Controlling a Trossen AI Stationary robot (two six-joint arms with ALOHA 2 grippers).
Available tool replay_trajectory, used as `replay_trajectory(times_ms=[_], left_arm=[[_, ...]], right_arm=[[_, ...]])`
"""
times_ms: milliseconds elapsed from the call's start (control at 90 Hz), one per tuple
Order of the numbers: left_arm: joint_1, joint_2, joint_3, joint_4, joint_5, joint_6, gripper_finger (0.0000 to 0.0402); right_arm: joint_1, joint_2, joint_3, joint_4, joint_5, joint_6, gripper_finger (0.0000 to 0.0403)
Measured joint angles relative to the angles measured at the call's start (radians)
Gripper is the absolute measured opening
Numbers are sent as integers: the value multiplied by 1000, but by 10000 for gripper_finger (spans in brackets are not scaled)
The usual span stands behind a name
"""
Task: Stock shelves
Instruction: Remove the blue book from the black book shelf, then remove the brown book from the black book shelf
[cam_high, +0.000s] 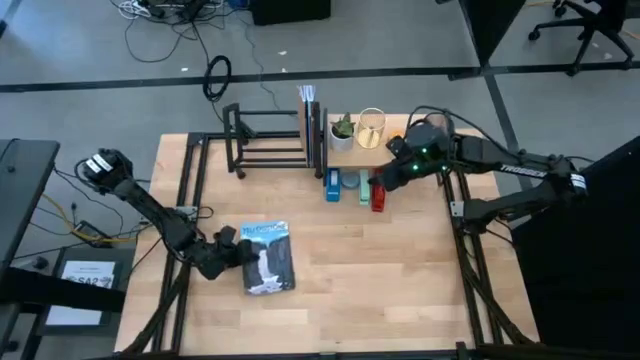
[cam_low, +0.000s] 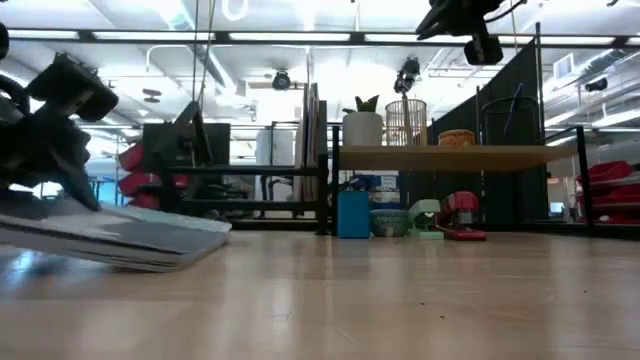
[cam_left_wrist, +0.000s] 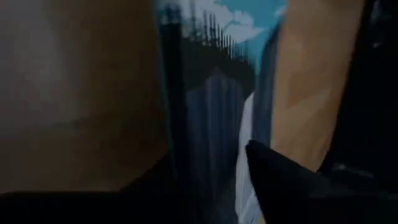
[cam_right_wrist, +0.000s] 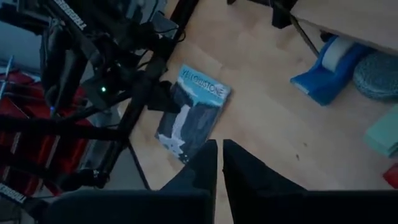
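The left gripper (cam_high: 238, 251) pinches the edge of a flat blue-and-white waterfall-cover book (cam_high: 268, 257) lying on the tabletop, well apart from the low black metal-bar rack (cam_high: 268, 140) and half-stocked pale wooden plank shelf (cam_high: 385, 152). The right gripper (cam_right_wrist: 219, 163), fingers nearly together and empty, hovers just in front of that shelf.

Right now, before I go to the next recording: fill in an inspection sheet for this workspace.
Surface: pale wooden tabletop in a black frame.
Job's things: black rack holds upright books at one end; wooden plank shelf carries a potted plant, a wire basket and a small bowl. Book lifted at one edge.
Clutter: blue tape dispenser, teal items and a red object by the plank shelf.
Grippers: left gripper at the book's edge; right gripper shut, raised near the plank shelf.
Cables: bundles on the floor.
Surroundings: office chair; red bins.
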Motion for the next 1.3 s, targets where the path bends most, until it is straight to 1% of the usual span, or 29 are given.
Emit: replay_trajectory(times_ms=[67,222,300,356,433,511,567,611,656,700,756,789,822,856,889,911,933,967,1022,1044,1078,1122,1178,1222,1300], left_arm=[[1,-6,2,-24,39,-16,156],[1,-44,2,-70,82,-33,151],[1,-75,23,-151,128,-42,144],[1,-106,53,-260,186,-44,138],[1,-149,116,-461,287,-46,129],[7,-191,206,-695,333,-45,120],[9,-225,285,-846,332,-45,115],[14,-240,351,-941,302,-44,112],[26,-249,421,-1018,240,-41,110],[36,-253,484,-1042,129,-12,109],[44,-256,540,-1002,-58,64,107],[47,-256,561,-943,-194,134,106],[50,-255,575,-860,-336,235,106],[54,-253,580,-760,-477,357,106],[65,-247,580,-665,-631,524,106],[77,-243,580,-606,-704,640,106],[93,-238,579,-532,-756,770,107],[122,-228,579,-407,-782,973,107],[196,-197,580,-220,-760,1312,110],[225,-181,580,-154,-746,1420,111],[267,-156,580,-62,-731,1542,114],[323,-120,580,37,-727,1646,118],[396,-74,584,129,-728,1734,127],[450,-34,601,156,-727,1799,135],[528,39,644,153,-716,1893,154]], right_arm=[[7,5,0,4,11,0,0],[16,14,0,5,15,-2,0],[19,17,0,1,15,-8,0],[21,19,0,13,15,-9,0],[22,23,0,8,15,-17,0],[24,25,0,17,15,-35,0],[24,26,0,18,15,-49,0],[24,27,0,17,15,-65,1],[24,29,0,18,16,-76,1],[23,29,0,18,15,-88,1],[22,29,0,18,16,-109,1],[22,30,0,19,16,-120,1],[22,30,0,22,18,-128,1],[22,30,0,23,28,-139,1],[22,30,0,22,35,-148,1],[22,30,0,22,39,-153,1],[22,30,0,22,40,-157,1],[22,30,0,22,40,-159,1],[22,30,0,23,40,-159,1],[22,30,0,23,40,-159,1],[22,30,0,23,39,-159,1],[22,30,0,23,33,-159,1],[22,30,0,24,19,-159,1],[22,30,0,24,5,-158,1],[22,30,0,24,-17,-151,1]])
